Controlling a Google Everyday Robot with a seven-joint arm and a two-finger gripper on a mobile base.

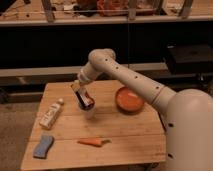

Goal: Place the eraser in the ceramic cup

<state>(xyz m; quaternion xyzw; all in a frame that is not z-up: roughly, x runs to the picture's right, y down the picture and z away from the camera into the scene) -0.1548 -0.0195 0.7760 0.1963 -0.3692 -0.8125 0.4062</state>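
Eraser [85, 99], long axis tilted off vertical, hung pinched in the robot's closed claw [86, 103] directly over the ceramic cup [89, 113], mid-tabletop [125, 136]. Cup lay straight below, so prob. no sideways shift req'd.

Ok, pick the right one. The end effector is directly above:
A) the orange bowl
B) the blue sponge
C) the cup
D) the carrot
C: the end effector hangs just over the cup, while the bowl lies off to the right and the sponge and carrot lie nearer the front edge.
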